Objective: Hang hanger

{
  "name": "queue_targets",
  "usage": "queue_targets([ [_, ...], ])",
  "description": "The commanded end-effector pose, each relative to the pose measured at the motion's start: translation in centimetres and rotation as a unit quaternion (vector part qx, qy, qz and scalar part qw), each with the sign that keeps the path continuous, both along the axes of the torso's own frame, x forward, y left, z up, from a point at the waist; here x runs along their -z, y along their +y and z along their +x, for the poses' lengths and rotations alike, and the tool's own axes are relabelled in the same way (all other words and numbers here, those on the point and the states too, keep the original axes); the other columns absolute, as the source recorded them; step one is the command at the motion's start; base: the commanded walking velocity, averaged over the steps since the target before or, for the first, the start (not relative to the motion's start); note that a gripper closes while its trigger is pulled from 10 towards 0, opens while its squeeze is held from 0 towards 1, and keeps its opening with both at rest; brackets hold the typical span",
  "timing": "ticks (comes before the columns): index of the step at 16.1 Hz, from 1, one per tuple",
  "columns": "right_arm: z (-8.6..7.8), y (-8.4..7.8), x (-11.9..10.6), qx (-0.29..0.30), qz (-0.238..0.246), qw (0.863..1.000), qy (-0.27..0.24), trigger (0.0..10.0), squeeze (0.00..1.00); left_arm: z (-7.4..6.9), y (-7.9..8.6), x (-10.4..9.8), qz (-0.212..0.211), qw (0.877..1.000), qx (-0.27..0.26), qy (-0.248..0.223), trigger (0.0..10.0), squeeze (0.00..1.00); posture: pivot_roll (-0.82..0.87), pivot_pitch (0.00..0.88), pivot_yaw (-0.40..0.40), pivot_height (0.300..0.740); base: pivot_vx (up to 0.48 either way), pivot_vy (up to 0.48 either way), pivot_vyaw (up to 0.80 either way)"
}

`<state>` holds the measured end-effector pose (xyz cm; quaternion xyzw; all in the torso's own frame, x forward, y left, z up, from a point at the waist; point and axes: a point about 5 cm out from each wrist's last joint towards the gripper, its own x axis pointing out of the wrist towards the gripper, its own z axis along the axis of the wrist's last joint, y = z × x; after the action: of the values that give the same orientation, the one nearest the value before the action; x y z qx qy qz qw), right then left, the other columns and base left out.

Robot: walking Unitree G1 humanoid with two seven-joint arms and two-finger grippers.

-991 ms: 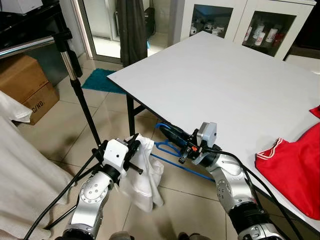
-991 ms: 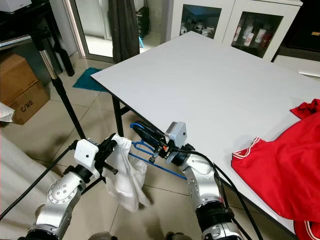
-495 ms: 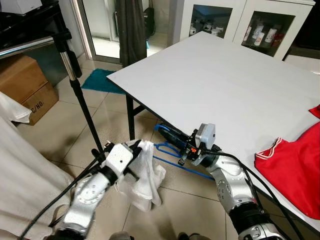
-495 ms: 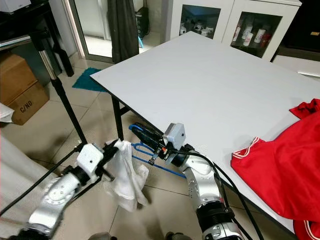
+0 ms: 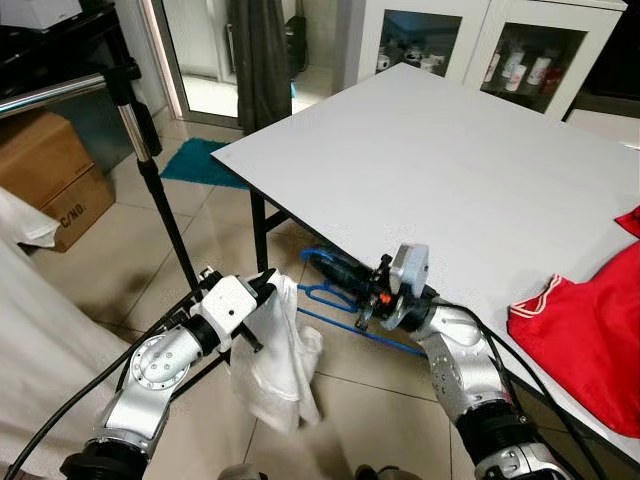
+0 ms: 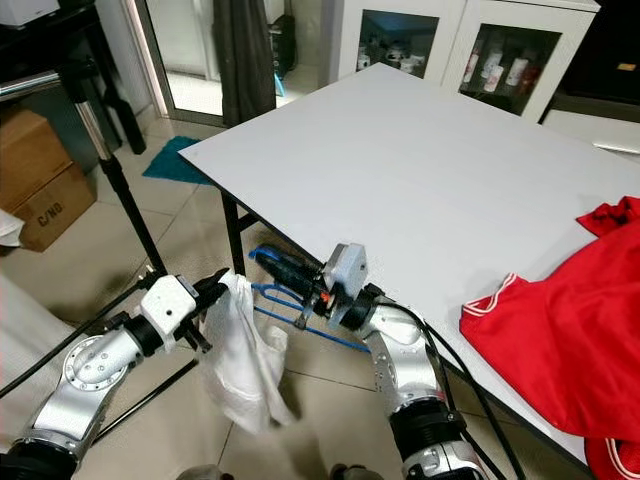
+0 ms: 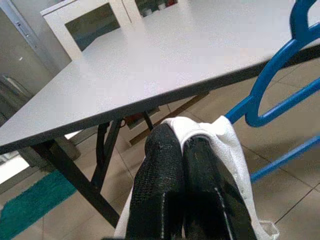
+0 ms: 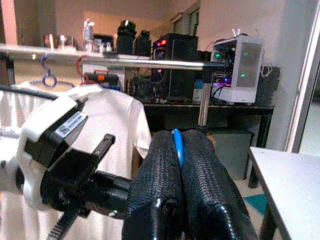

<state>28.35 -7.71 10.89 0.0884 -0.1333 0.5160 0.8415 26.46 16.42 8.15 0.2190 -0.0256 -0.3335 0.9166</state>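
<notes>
I see my left gripper high over the tiled floor, beside the corner of the white table, its fingers pinched tight on the edge of a white cloth that hangs down from them. My right gripper sits at the table edge, its fingers clamped on a blue hanger; the hanger is off the floor, just beside the cloth. A red garment lies on the table to my right. In the right wrist view a metal rail carries a hanging white shirt
</notes>
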Motion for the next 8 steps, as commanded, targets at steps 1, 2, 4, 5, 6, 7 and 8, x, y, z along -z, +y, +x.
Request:
queue_targets([
  [1, 0.9, -0.1, -1.0, 0.007, 0.03, 1.0, 0.006, 10.0, 0.0, 0.9, -0.5, -2.3, -0.012, 0.999, 0.016, -0.041, 10.0, 0.0, 0.08, 0.0, 0.012, 0.74, 0.0, 0.0, 0.0],
  [2, 1.3, 0.0, -1.0, 0.009, 0.058, 0.998, 0.036, 10.0, 0.0, 1.2, -0.7, -3.3, -0.011, 0.998, 0.024, -0.055, 10.0, 0.0, 0.08, 0.0, 0.012, 0.74, 0.0, 0.0, 0.0],
  [4, 2.0, 0.3, -1.3, 0.007, 0.123, 0.988, 0.089, 10.0, 0.0, 1.6, -0.9, -5.3, -0.009, 0.996, 0.039, -0.082, 10.0, 0.0, 0.09, 0.0, 0.016, 0.74, 0.0, 0.0, 0.0],
  [5, 2.1, 0.4, -1.4, 0.005, 0.134, 0.986, 0.096, 10.0, 0.0, 1.6, -0.9, -5.5, -0.008, 0.995, 0.041, -0.086, 10.0, 0.0, 0.09, 0.0, 0.016, 0.74, 0.0, 0.0, 0.0],
  [6, 2.2, 0.7, -1.6, -0.008, 0.161, 0.98, 0.115, 10.0, 0.0, 1.7, -0.9, -6.3, -0.003, 0.994, 0.048, -0.094, 10.0, 0.0, 0.1, 0.0, 0.019, 0.74, 0.0, 0.0, 0.0],
  [7, 2.2, 1.0, -1.7, -0.019, 0.173, 0.977, 0.126, 10.0, 0.0, 1.7, -0.9, -6.5, 0.001, 0.994, 0.051, -0.092, 10.0, 0.0, 0.1, 0.0, 0.019, 0.74, 0.0, 0.0, 0.0],
  [8, 2.2, 1.1, -1.8, -0.025, 0.181, 0.974, 0.132, 10.0, 0.0, 1.7, -0.8, -6.6, 0.006, 0.995, 0.053, -0.089, 10.0, 0.0, 0.1, 0.0, 0.02, 0.74, 0.0, 0.0, 0.0],
])
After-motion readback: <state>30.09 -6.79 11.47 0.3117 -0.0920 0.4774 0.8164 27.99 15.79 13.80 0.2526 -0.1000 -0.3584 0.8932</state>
